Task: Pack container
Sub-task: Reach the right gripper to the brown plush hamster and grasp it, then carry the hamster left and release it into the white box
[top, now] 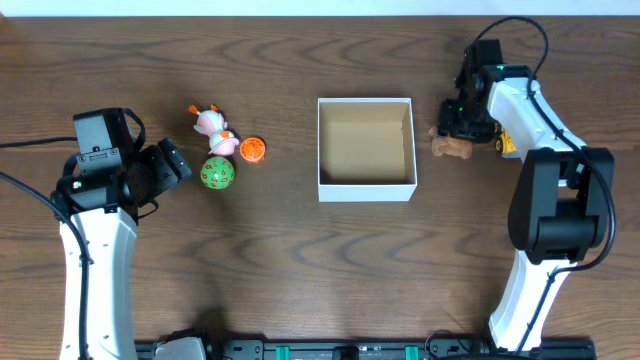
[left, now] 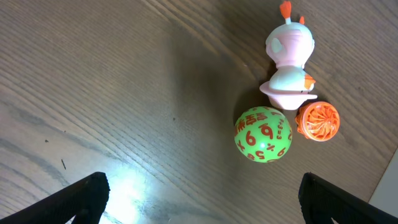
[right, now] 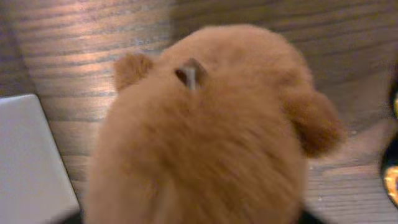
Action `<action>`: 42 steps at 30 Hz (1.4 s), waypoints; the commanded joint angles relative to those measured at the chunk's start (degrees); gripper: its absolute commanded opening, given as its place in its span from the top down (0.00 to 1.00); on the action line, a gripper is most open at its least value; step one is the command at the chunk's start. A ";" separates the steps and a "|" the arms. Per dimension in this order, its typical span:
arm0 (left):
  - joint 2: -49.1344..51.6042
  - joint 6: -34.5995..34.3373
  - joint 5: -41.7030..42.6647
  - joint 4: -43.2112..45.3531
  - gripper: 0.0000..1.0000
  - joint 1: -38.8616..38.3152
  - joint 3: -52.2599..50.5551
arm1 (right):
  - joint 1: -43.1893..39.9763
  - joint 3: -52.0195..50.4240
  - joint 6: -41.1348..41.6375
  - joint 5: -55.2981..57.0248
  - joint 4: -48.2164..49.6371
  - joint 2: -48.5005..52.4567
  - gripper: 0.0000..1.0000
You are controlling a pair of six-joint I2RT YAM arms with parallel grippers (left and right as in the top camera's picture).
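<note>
Far left: left fingers [top: 173, 162] spread wide, nothing between them. From the left wrist, just two dark tips at the bottom corners, bare bench [left: 124, 93] under the gap.

Just right of them, three toys close together. Nearest, a green ball [top: 217, 173] with orange numerals. Behind it, a pink-and-white figure [top: 213, 127]. To the right, a smaller orange round piece, just beside the figure's base.

Mid-bench, well apart from the toys: the box [top: 366, 190], square and shallow, white outside, open side up, brown floor showing all over.

Just right of the box, near but not touching: a brown plush [top: 455, 148] lying on the bench. From the right wrist, fur filling about half the view, a white corner of the box at lower left.

Right fingers [top: 464, 127] directly at the plush, tips hidden. Cannot tell whether spread or closed on it.
</note>
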 commanded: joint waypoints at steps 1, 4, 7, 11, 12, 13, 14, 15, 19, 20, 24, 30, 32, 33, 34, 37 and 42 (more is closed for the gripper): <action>0.33 0.31 0.57 -0.35 0.02 0.24 1.18 | 0.33 0.96 1.16 0.85 -1.62 0.70 0.76; 0.33 0.31 0.57 -0.35 0.02 0.24 1.18 | 0.37 1.73 1.14 2.03 -3.37 -1.73 0.90; 0.33 0.31 0.57 -0.35 0.02 0.24 1.18 | 0.92 3.41 1.14 2.19 -5.29 -5.73 0.97; 0.33 0.31 0.57 -0.35 0.02 0.24 1.18 | 3.34 7.17 1.11 -1.55 -9.46 -13.42 0.99; 0.33 0.31 0.57 -0.35 0.02 0.24 1.18 | 4.39 8.22 1.11 -2.23 -10.47 -15.58 0.99; 0.33 0.31 0.57 -0.35 0.02 0.24 1.18 | 5.46 8.90 1.14 -2.23 -11.06 -17.31 0.99; 0.33 0.31 0.57 -0.35 0.02 0.24 1.18 | 6.80 9.42 1.14 -2.21 -11.32 -19.43 0.99; 0.33 0.31 0.59 -0.35 0.02 0.24 1.18 | 8.31 9.44 1.16 -2.21 -11.10 -21.38 0.98; 0.33 0.31 0.59 -0.35 0.02 0.24 1.18 | 14.67 9.42 3.82 -2.19 -10.01 -25.68 0.93; 0.33 0.31 0.57 -0.35 0.02 0.24 1.18 | 16.09 9.42 4.11 -2.05 -9.68 -25.73 0.93; 0.33 0.31 0.57 -0.35 0.02 0.24 1.18 | 20.81 8.50 6.67 -0.07 -8.63 -23.82 0.93; 0.33 0.31 0.57 -0.35 0.02 0.24 1.18 | 23.85 7.91 9.73 0.70 -7.87 -16.46 0.92; 0.33 0.31 0.57 -0.35 0.02 0.24 1.18 | 24.00 7.91 9.73 1.29 -7.85 -13.86 0.91; 0.33 0.31 0.57 -0.35 0.02 0.24 1.18 | 24.00 7.91 9.75 1.57 -7.89 -12.74 0.91; 0.33 0.31 0.57 -0.35 0.02 0.24 1.18 | 23.85 7.91 9.75 1.95 -7.89 -11.43 0.91; 0.33 0.31 0.57 -0.35 0.02 0.24 1.18 | 23.04 7.91 9.75 2.73 -7.85 -8.20 0.89; 0.33 0.31 0.57 -0.35 0.02 0.24 1.18 | 21.11 7.91 9.79 4.33 -7.69 -4.46 0.85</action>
